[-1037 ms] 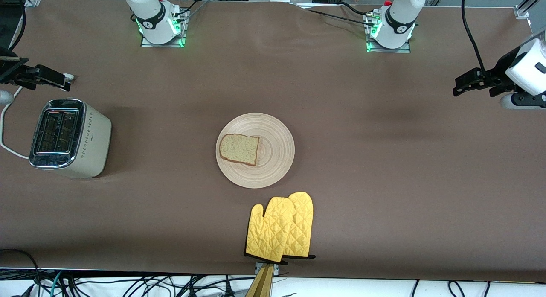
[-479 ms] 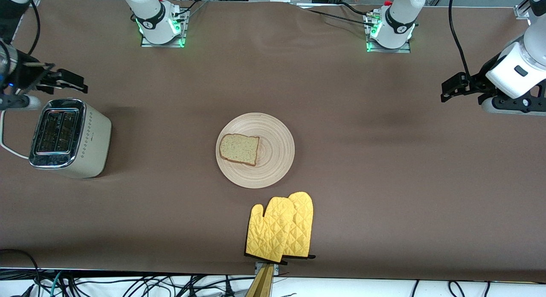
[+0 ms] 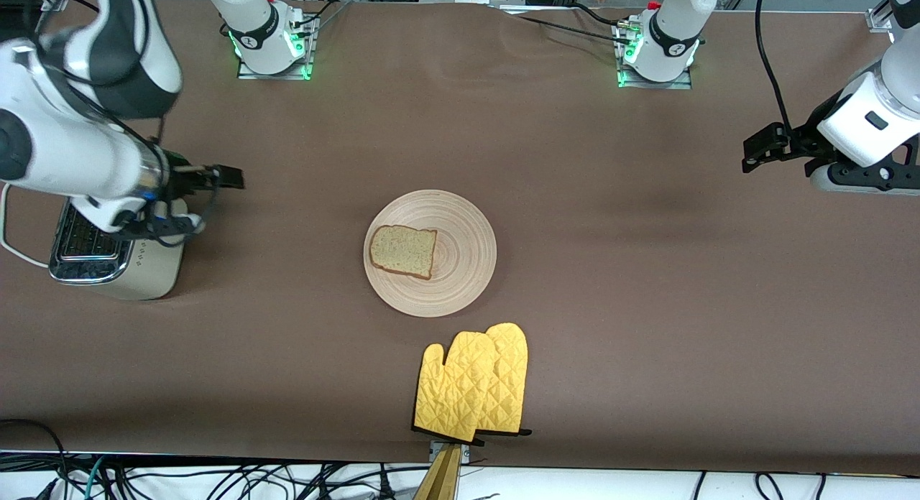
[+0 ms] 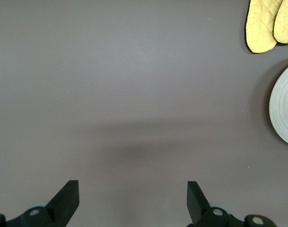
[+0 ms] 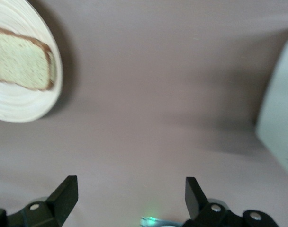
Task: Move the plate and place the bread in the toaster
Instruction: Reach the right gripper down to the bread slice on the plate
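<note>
The bread (image 3: 403,251) lies flat on the round pale plate (image 3: 467,241) at the middle of the table. The cream toaster (image 3: 154,270) stands at the right arm's end, partly hidden under that arm's wrist. My right gripper (image 3: 226,177) is open and empty over bare table between toaster and plate. Its wrist view shows its open gripper (image 5: 130,196), the plate (image 5: 21,104), the bread (image 5: 23,59) and the toaster's side (image 5: 279,127). My left gripper (image 3: 755,151) is open and empty over bare table at the left arm's end; its wrist view shows the gripper (image 4: 132,198) and the plate's rim (image 4: 283,111).
A pair of yellow quilted oven mitts (image 3: 474,385) lies nearer the front camera than the plate, by the table's edge; they also show in the left wrist view (image 4: 269,23). The toaster's white cord (image 3: 11,245) curves round on the table under the right arm.
The right arm has swung in from the table's end beside the toaster toward the plate, and its wrist now covers part of the toaster. The left gripper shifted slightly toward the middle, then stayed.
</note>
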`<state>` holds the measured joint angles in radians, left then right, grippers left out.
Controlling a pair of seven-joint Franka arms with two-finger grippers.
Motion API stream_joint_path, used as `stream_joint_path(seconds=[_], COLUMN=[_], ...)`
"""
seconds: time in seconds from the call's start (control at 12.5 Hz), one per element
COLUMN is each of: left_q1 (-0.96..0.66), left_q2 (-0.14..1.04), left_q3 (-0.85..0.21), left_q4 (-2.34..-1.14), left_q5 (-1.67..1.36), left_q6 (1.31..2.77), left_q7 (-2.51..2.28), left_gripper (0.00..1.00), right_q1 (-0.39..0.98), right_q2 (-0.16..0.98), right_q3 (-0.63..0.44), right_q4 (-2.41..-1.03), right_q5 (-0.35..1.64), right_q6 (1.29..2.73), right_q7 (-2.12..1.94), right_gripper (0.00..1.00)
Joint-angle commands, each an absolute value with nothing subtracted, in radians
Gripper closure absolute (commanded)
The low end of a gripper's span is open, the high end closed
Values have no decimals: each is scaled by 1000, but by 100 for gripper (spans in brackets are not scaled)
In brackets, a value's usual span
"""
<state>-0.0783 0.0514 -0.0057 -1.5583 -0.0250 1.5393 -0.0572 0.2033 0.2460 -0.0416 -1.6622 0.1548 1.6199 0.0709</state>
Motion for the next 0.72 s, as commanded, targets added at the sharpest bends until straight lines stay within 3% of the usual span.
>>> stream_joint_path(seconds=[0.0,0.4,0.64], left_q1=[-74,-69,-71], left_q2=[63,67,69], left_q3=[-17,-15,-15], left_q4=[-1531,-1526,-1525], left_q5=[-2,-11,-11], left_q6=[1523,1535,1549], left_q7=[-58,-57,-57], left_gripper=[0,0,0], right_q1=[285,457,492], right_q2=[296,445,544], right_q3=[-48,-48,-46], right_q4=[-1651,-1651,-1651], right_q5=[212,212,259], right_q6=[1685,1980,2110], right_q7=[196,420,420], right_gripper=[0,1,10])
